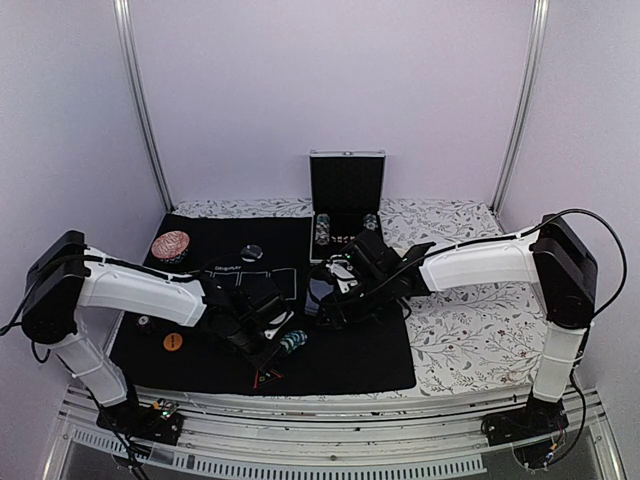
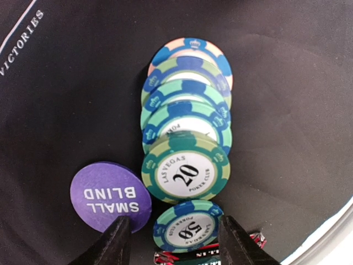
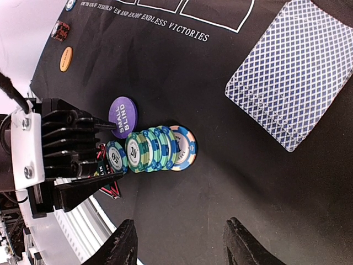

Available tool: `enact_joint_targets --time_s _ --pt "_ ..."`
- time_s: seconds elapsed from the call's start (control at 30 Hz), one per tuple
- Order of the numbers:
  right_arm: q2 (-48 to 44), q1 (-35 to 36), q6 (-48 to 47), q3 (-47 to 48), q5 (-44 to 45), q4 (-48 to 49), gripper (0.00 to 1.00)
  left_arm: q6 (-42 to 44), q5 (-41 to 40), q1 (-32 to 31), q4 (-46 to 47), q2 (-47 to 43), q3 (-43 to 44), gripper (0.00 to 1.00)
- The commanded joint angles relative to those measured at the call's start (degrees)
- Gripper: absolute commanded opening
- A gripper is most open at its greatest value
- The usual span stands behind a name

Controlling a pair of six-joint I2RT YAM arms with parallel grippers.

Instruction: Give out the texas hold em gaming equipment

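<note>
Left gripper at frame bottom stands part-open astride the 50 chip, not yet pinching, arm stretched low over the black mat. Light, rigid and slick, I judge it best taken by the rim. Overlapping poker chips run up-frame, purple button lower left. Farther off, my right gripper hangs open, empty.

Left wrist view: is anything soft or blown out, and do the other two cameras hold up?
Left wrist: chip stack sharp, the 20 readable; its own fingertips soft; bottom right corner blown out white. Right wrist: card deck pattern crisp; left margin overexposed. Top external: even light, no glare, but the black mat swallows small detail.
</note>
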Motion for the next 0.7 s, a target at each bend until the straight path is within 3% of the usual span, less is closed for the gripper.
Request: enact_joint_targets --time_s 0.0,0.67 --pt "-1.5 -0.2 -0.7 -0.4 0.1 0.7 0.55 -0.7 1.8 -1.7 0.0 1.6 1.1 0.56" --pt "-1.2 -0.2 -1.5 -0.6 -0.4 0.5 0.55 0.0 1.0 -4.4 -2.5 0.9 4.1 0.6"
